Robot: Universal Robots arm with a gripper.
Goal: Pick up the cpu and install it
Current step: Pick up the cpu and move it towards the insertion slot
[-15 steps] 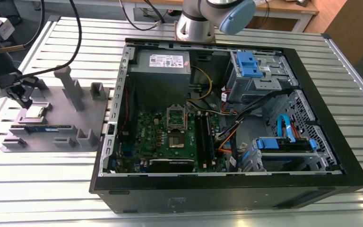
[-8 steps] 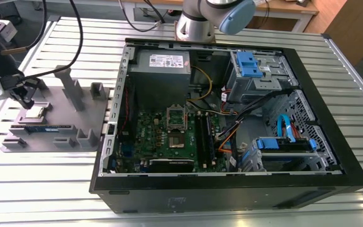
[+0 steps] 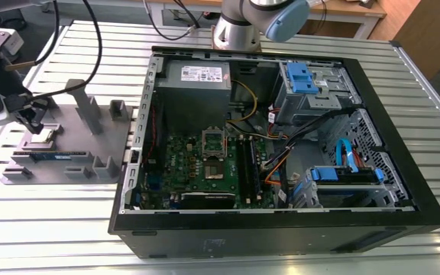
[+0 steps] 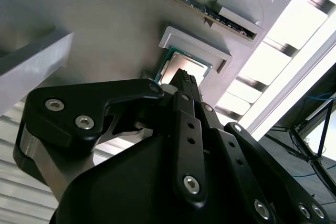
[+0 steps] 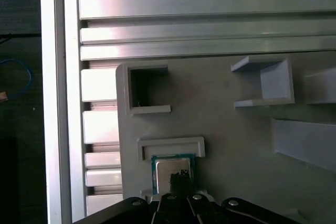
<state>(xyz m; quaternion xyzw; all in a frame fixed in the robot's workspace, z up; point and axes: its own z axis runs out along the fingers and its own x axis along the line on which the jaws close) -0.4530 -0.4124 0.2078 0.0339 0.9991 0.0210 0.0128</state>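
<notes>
The cpu (image 3: 46, 136), a small square chip with a silvery top, lies in a shallow bracket on the grey fixture plate (image 3: 78, 134) at the exterior view's left. My gripper (image 3: 31, 122) hangs directly over it. In both wrist views the black fingertips (image 4: 185, 80) stand pressed together just above the cpu (image 4: 175, 62), covering part of its top (image 5: 167, 165). The gripper (image 5: 181, 176) is shut and holds nothing. The motherboard's open socket (image 3: 213, 153) sits inside the computer case, far to the exterior view's right of the gripper.
The open black computer case (image 3: 281, 229) stands right of the fixture plate. A blue-green memory stick (image 3: 52, 154) lies in a slot on the plate. Grey upright posts (image 3: 90, 112) and brackets (image 5: 262, 82) rise from the plate near the gripper. Cables hang above.
</notes>
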